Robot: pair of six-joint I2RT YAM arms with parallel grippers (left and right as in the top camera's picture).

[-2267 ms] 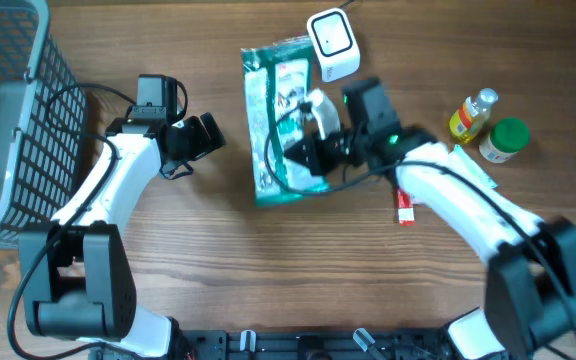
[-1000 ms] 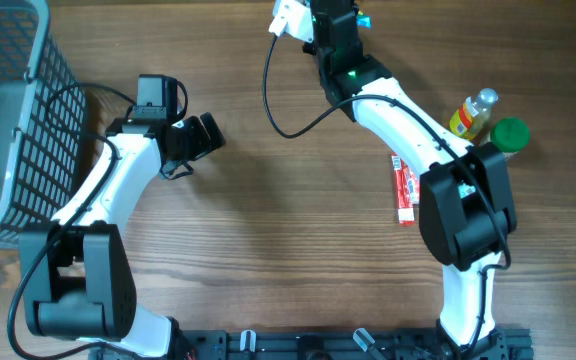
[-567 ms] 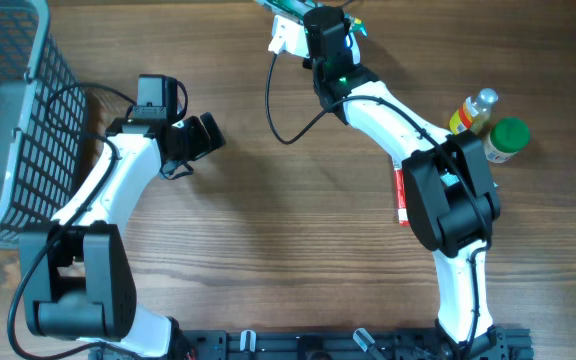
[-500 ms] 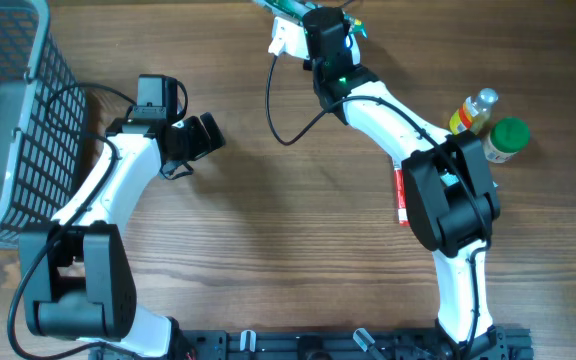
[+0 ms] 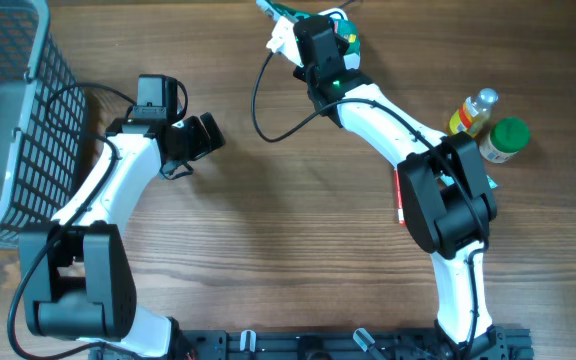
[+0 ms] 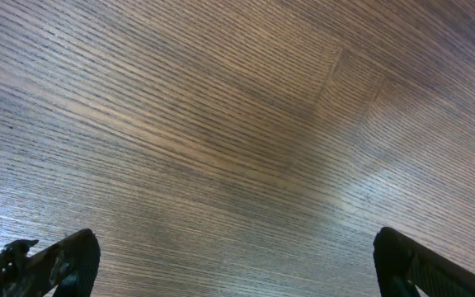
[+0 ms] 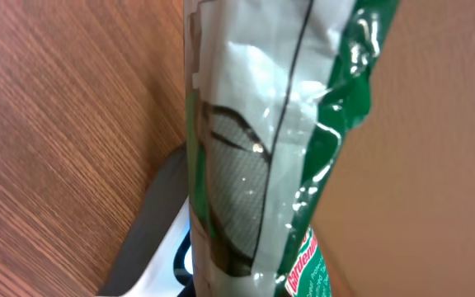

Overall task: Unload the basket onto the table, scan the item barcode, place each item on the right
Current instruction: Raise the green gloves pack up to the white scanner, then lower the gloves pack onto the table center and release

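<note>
Overhead: L pincer [image 5: 201,136] hangs released over the worktop [image 5: 268,250] beside the basket [image 5: 8,100], while R pincer [image 5: 300,28], at the far edge, is clenched on the green packet [image 5: 280,10], well apart from the bottle [image 5: 473,112] and jar [image 5: 508,138]. L wrist: pincer fingers [image 6: 56,262] spread wide at the lower corners, wood grain between. R wrist: packet fills frame ctr, edge-on, close over a grey-white scanner [image 7: 159,239]; barcode not discernible.

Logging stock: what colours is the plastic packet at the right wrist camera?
Green and white plastic packet, best seen in the right wrist view.
</note>
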